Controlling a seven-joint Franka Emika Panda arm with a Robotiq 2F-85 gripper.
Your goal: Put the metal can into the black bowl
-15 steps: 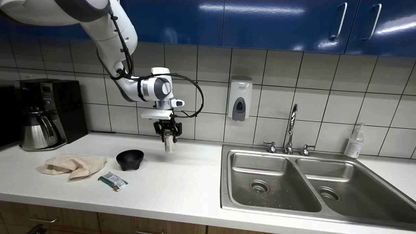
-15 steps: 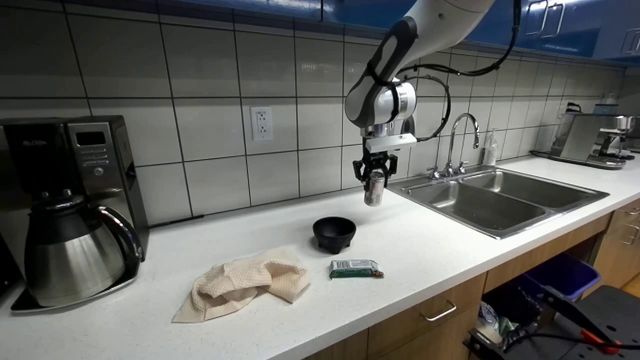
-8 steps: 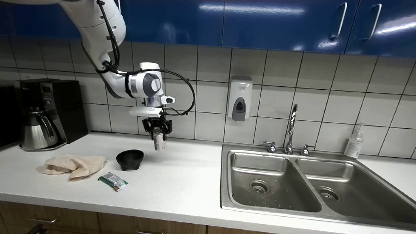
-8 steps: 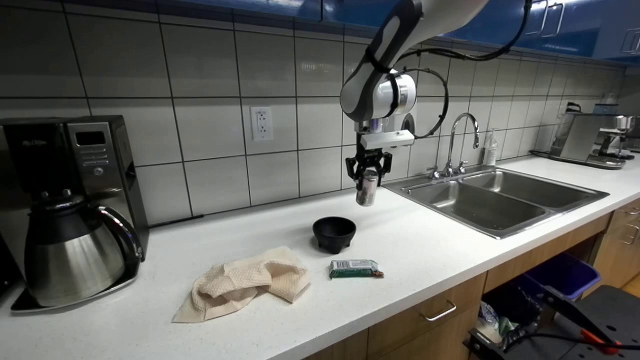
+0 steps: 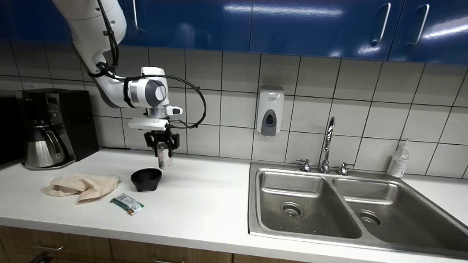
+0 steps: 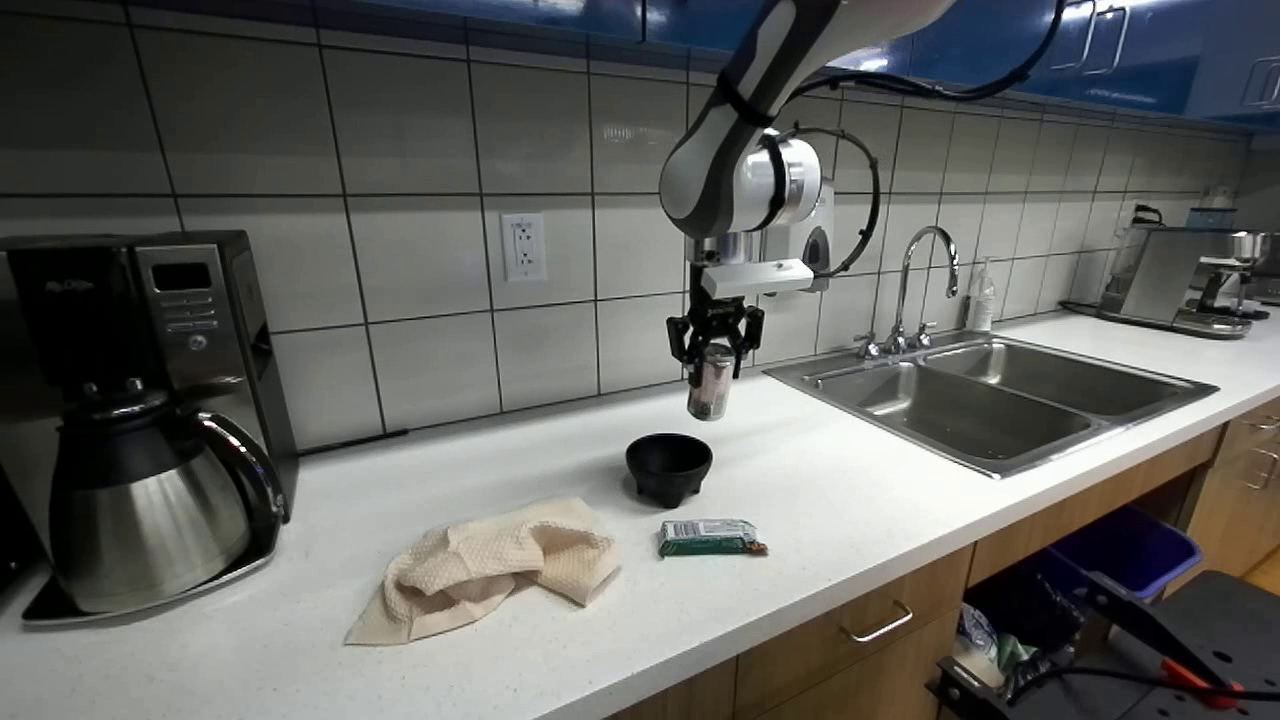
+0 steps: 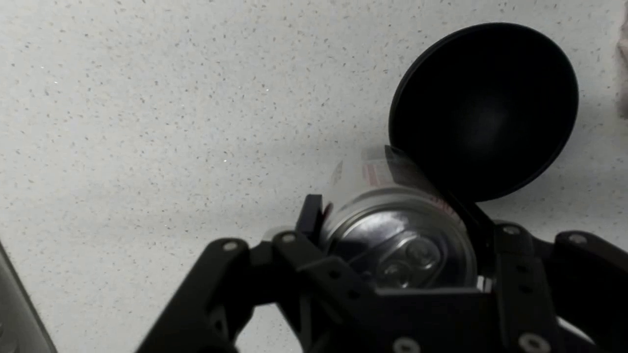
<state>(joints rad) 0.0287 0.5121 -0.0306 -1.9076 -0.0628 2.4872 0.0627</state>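
The metal can (image 6: 712,385) hangs roughly upright above the surface (image 5: 204,204), gripped between the fingers (image 7: 310,215). It is near the black bowl (image 6: 669,468), not yet over its opening. The step in hand looks like carrying; the next move likely calls for shifting across until centred above the bowl, then lowering before release.

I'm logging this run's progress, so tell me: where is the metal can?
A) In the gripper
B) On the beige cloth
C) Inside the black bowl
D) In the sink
A: both exterior views show the metal can clasped between the fingers of the gripper, with its lower end outside the black bowl.
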